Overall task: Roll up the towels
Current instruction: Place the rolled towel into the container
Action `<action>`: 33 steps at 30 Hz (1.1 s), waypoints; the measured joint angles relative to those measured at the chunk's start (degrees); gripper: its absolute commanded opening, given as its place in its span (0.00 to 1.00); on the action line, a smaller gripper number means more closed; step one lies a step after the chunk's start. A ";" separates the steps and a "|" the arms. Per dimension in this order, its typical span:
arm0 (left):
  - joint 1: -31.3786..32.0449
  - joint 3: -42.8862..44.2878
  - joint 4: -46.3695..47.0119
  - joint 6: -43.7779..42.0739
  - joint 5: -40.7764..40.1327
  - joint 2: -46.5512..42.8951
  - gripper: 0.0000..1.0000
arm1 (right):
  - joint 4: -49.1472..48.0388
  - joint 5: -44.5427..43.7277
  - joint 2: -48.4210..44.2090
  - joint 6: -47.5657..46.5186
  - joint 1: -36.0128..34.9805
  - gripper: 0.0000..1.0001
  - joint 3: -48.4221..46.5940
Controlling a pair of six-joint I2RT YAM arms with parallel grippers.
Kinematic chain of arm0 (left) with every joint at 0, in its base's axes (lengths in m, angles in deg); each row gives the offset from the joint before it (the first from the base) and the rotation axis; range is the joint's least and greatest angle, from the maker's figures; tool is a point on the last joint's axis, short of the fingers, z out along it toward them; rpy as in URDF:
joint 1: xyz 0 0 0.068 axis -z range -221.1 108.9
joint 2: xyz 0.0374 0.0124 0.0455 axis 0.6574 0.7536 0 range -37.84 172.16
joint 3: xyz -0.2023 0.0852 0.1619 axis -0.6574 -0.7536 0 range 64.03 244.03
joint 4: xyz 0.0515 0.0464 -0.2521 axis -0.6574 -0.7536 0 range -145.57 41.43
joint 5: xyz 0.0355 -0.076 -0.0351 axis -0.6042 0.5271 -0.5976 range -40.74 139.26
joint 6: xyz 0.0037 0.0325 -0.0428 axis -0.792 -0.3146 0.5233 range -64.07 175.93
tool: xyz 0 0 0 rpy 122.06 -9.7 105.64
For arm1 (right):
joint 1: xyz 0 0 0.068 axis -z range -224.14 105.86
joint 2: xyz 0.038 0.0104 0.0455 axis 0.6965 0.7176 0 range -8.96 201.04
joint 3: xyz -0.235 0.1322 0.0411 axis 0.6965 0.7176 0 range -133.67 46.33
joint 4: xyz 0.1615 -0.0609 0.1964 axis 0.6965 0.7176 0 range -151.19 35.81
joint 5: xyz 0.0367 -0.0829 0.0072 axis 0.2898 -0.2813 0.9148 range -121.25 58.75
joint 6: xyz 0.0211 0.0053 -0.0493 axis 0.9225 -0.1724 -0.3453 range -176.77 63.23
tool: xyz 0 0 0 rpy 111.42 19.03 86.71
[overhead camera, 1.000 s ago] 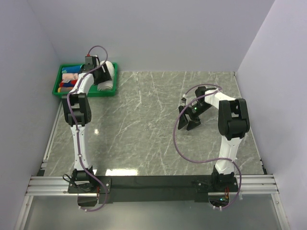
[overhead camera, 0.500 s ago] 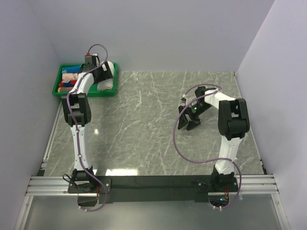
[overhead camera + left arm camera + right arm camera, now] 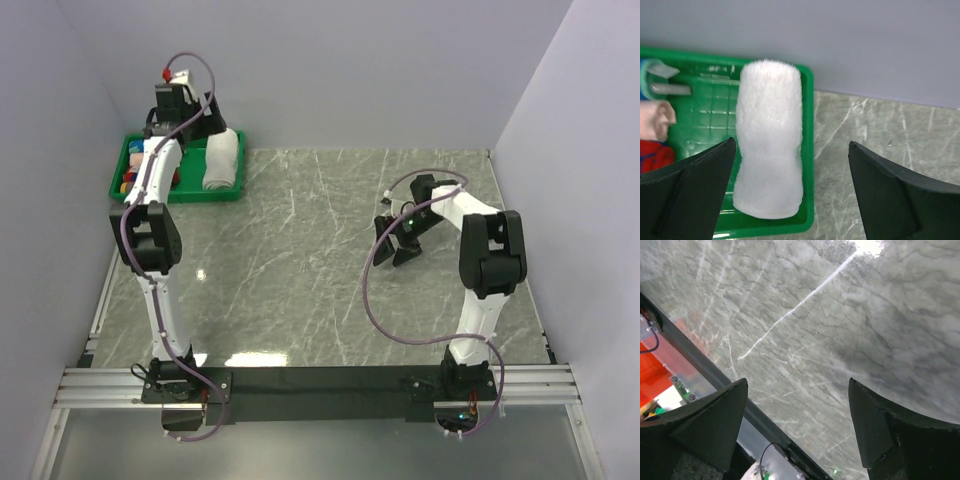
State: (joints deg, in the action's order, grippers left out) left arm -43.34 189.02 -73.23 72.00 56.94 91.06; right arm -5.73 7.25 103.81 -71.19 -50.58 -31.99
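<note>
towel [image 3: 769, 140] released, rolled, in tray [image 3: 809, 125] | left end effector [image 3: 791, 145] lifted, wide | right end effector [image 3: 797, 382] wide, empty | task judged done

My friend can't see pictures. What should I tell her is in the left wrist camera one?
A rolled white towel lies along the right side of a green tray. The left gripper hangs wide open over it, holding nothing. Small coloured cloths sit at the tray's left; a grey marble table shows on the right.
</note>
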 measured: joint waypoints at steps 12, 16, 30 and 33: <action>0.09 -6.14 -11.02 -12.76 7.58 -19.41 0.99 | -0.22 0.13 -16.79 0.57 8.63 0.91 -2.54; 0.11 -15.80 -14.32 -16.98 11.04 -29.42 0.99 | -1.27 0.39 -24.48 0.94 9.73 0.93 -2.01; 0.87 -61.92 -16.26 -23.37 16.98 -56.85 0.99 | 1.95 6.23 -38.97 -5.05 8.81 0.95 17.64; 1.09 -65.88 -16.35 -23.32 16.41 -60.26 0.99 | 1.22 5.92 -42.56 -5.11 8.04 0.95 20.85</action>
State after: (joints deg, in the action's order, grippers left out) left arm -42.25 123.14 -89.58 48.68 73.36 30.80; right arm -4.50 13.17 61.25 -76.30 -42.54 -11.14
